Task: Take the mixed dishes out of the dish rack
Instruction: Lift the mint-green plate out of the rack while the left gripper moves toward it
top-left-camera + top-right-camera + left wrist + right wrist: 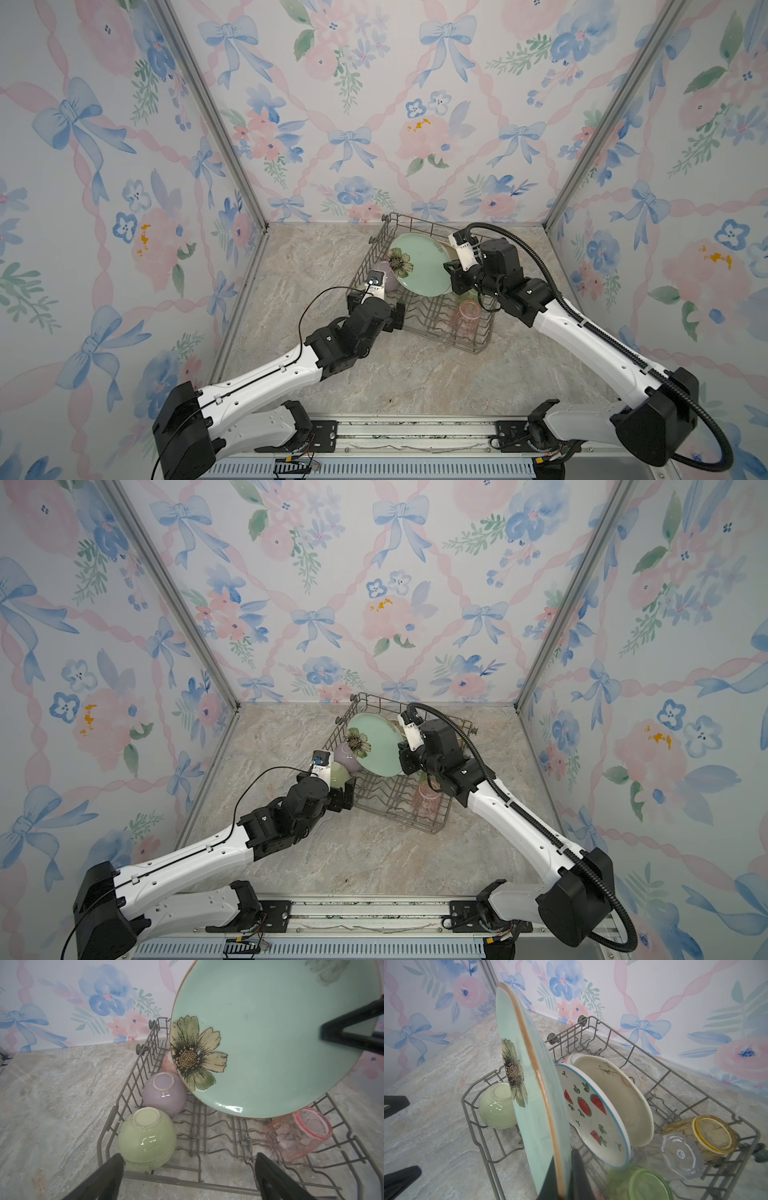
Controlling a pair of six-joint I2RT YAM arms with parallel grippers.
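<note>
Rim of the round mint-green ceramic plate with a painted flower (419, 266) is sitting between the jaws of my right gripper (450, 268), which is clenching on it. The plate is standing on edge, tilted, over the square grey wire dish rack (162, 1179), just beside the white watermelon-print plate (591, 1113). My left gripper (189, 1159) is hanging wide open at the rack's near corner; the small green upside-down bowl (146, 1140) is lying close to one jaw, not gripped.
</note>
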